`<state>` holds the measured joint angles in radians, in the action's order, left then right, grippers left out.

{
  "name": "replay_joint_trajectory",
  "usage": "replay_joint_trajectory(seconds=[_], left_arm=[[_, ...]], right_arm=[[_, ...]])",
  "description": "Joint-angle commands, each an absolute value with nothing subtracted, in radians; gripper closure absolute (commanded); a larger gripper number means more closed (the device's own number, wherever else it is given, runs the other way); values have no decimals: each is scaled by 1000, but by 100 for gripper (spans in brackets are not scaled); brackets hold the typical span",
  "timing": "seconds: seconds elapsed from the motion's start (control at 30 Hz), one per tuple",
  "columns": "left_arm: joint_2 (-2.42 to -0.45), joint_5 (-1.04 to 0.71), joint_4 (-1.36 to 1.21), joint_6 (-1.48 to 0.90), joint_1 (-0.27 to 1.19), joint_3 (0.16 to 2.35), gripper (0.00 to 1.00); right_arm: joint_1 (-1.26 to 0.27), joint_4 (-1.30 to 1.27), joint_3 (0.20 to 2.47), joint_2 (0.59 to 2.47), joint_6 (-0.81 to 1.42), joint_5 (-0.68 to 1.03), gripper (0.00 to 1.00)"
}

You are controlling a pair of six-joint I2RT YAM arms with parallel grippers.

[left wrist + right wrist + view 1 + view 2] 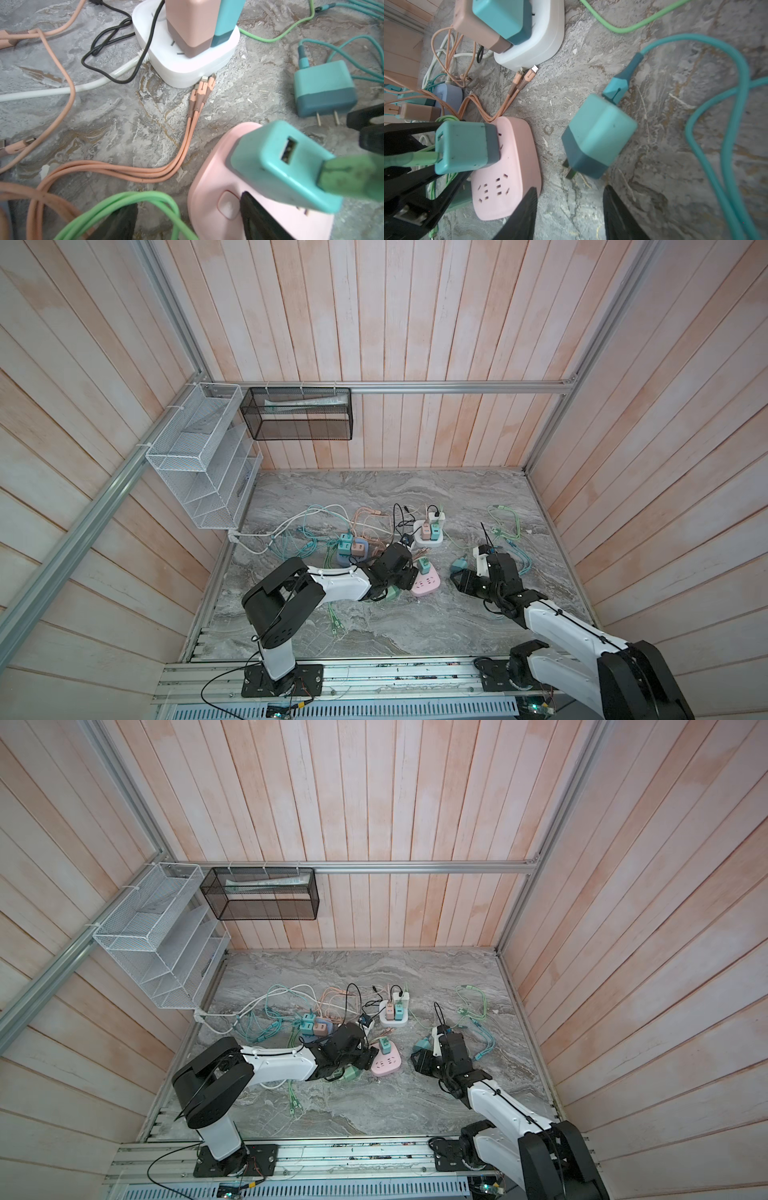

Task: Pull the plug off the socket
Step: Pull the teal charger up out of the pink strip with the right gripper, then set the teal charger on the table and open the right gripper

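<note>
Plug [458, 564] lies free on counter [374, 626] right of centre in both top views, by right gripper [571, 188], jaws open; left gripper [189, 200], jaws apart, on socket [207, 187] where second plug [280, 166] sits.

Soft even light, faint shadows, blurred wrist foregrounds

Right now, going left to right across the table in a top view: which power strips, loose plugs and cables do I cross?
lavender power strip → pink power strip → loose teal charger → green cables. The white power strip is left out because it lies behind the pink one at about the same spot across the view.
</note>
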<state>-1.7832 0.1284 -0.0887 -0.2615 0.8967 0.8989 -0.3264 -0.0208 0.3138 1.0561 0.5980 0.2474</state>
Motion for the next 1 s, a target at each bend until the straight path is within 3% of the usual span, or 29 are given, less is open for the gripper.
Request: replay_joint_trajectory(seconds=[0.0,0.37,0.7,0.97], left_arm=[[-1815,127,75,-235,909,892,21],[-1798,131,77,-246,911,893,21],[-1765,101,81,-267,911,881,18],[-1749,92,83,-273,911,895,17]], right_arm=[[-323,94,371,1037,587,200,50],[-346,127,435,945,527,204,50],[-608,-24,394,953,484,-50,56],[-720,-113,409,1048,428,-88,63]])
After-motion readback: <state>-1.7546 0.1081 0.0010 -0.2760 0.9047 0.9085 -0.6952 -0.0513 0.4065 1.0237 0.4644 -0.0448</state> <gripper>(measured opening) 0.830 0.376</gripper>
